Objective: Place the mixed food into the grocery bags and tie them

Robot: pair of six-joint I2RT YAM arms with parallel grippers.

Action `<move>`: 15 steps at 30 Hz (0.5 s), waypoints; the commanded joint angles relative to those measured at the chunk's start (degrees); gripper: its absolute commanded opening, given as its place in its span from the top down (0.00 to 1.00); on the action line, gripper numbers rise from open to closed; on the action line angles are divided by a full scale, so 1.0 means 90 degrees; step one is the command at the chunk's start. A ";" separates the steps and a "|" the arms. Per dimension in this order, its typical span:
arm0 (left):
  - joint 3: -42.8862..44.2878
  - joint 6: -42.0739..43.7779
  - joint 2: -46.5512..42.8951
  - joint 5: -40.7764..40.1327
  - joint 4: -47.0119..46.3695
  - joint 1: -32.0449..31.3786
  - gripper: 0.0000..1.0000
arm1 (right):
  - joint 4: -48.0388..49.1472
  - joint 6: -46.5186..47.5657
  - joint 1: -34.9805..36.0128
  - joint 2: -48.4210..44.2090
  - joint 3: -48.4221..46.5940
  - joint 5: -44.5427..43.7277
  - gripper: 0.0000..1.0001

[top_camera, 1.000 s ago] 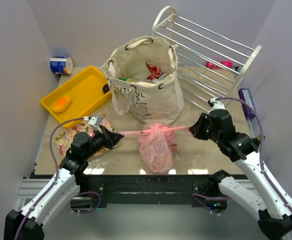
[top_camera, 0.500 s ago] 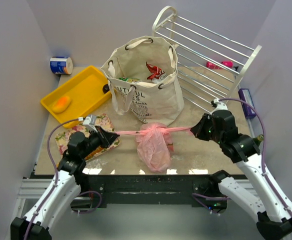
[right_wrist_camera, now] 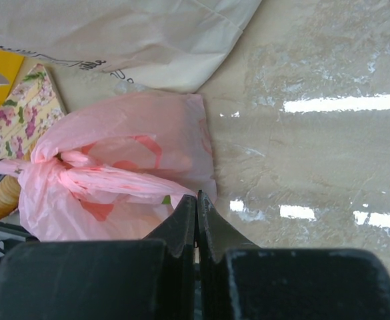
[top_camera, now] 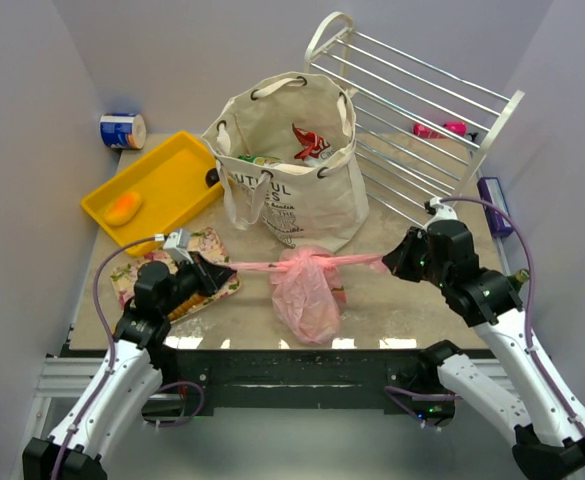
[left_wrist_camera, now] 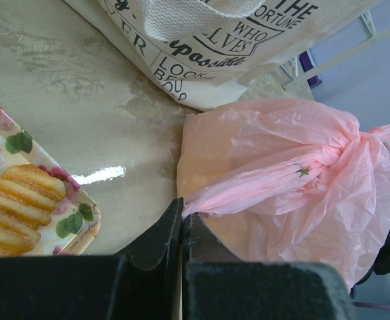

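— Left end effector (left_wrist_camera: 181, 210)?
— Clamped on one twisted end of the pink bag (top_camera: 307, 290).
— Right end effector (right_wrist_camera: 196, 200)?
— Clamped on the other end, stretched taut.
— And the bag?
— Knotted at the top, on the desk (top_camera: 392, 300) between both, just in front of the canvas tote (top_camera: 292, 190).

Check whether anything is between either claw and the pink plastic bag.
Nothing visible stands between them. The left claw and the right claw are each shut directly on a stretched handle strand of the pink plastic bag, on opposite sides of its knot.
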State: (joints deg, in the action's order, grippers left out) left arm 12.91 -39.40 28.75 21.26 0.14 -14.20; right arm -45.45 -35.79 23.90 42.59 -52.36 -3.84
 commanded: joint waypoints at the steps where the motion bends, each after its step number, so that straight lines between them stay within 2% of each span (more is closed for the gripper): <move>1: 0.0605 0.0500 0.0155 -0.1141 0.0754 0.0396 0.78 | -0.0165 0.0558 -0.0371 -0.0181 -0.0208 -0.0719 0.92; 3: 0.0821 0.0608 0.0155 -0.1102 0.0892 0.0396 0.46 | -0.0029 0.0656 -0.0370 -0.0104 -0.0334 -0.0067 0.55; 4: 0.1073 0.0647 0.0155 -0.1131 0.1105 0.0396 0.09 | 0.0020 0.0782 -0.0370 -0.0074 -0.0393 0.0131 0.39; 5: 0.1211 0.0763 0.0165 -0.1141 0.1223 0.0396 0.00 | 0.0040 0.0832 -0.0380 -0.0045 -0.0529 0.0259 0.17; 7: 0.1600 0.0910 0.0233 -0.1141 0.1564 0.0396 0.00 | 0.0080 0.1026 -0.0380 0.0053 -0.0705 0.0407 0.02; 9: 0.1846 0.1125 0.0282 -0.1102 0.1790 0.0396 0.00 | 0.0128 0.1183 -0.0371 0.0131 -0.0998 0.0407 0.02; 12: 0.2149 0.1330 0.0282 -0.0985 0.1976 0.0396 0.00 | 0.0322 0.1642 -0.0361 0.0306 -0.1233 0.1127 0.01; 15: 0.2452 0.1486 0.0777 -0.0732 0.2015 0.0396 0.00 | 0.0644 0.1916 -0.0322 0.0531 -0.1292 0.1938 0.02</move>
State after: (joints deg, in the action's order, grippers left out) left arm 30.70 -30.13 31.68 12.80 16.05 -10.94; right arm -44.16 -24.29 20.71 45.41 -61.41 3.77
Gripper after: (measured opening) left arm 0.996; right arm 0.983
